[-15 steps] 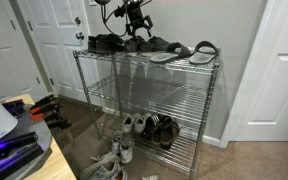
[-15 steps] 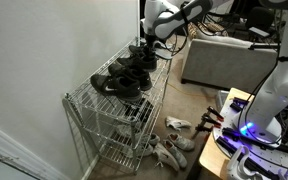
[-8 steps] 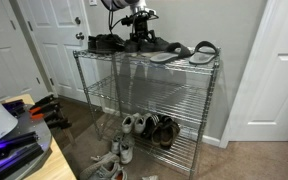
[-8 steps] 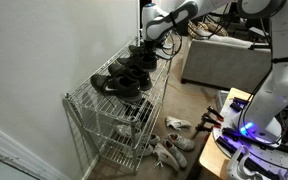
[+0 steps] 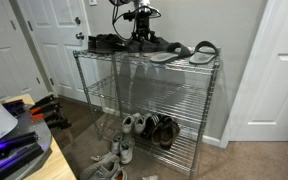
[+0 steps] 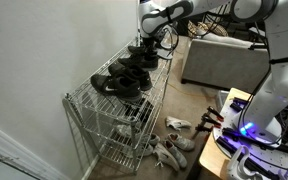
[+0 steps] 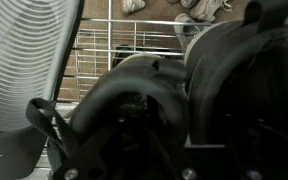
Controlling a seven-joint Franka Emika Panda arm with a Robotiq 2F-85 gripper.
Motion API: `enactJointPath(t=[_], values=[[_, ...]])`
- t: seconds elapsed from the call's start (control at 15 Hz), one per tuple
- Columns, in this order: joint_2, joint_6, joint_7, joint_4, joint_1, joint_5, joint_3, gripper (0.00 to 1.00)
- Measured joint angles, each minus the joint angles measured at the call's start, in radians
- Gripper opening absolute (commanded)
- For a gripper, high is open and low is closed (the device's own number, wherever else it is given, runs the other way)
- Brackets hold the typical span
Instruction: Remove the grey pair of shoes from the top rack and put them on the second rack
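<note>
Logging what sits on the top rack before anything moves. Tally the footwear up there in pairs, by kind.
Black shoes: 1 pair
Grey shoes: 1 pair
Flip-flops: 1 pair
Total: 3 pairs

We see the grey pair of shoes (image 5: pixel 164 46) in the upper middle of the frame, resting side by side on the chrome wire top rack (image 5: pixel 124 56). In the wrist view two dark, rounded shoes fill most of the picture. The second rack (image 5: pixel 149 95) lies directly beneath.
</note>
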Motion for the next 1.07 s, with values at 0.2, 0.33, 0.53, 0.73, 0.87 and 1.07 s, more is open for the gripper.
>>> enactJointPath(t=[0.2,0.33,0.53,0.73,0.87,1.07], values=[[0.000,-0.063,0.001,0.033,0.000,0.005,-0.001,0.05],[0.000,-0.085,0.001,0.039,-0.001,0.008,-0.003,0.07],[0.000,-0.103,0.001,0.039,-0.001,0.009,-0.006,0.07],[-0.003,-0.121,0.002,0.038,-0.001,0.009,-0.009,0.07],[-0.024,-0.156,0.004,0.031,0.001,0.009,-0.009,0.07],[-0.115,-0.227,0.004,-0.035,0.005,0.008,-0.009,0.07]])
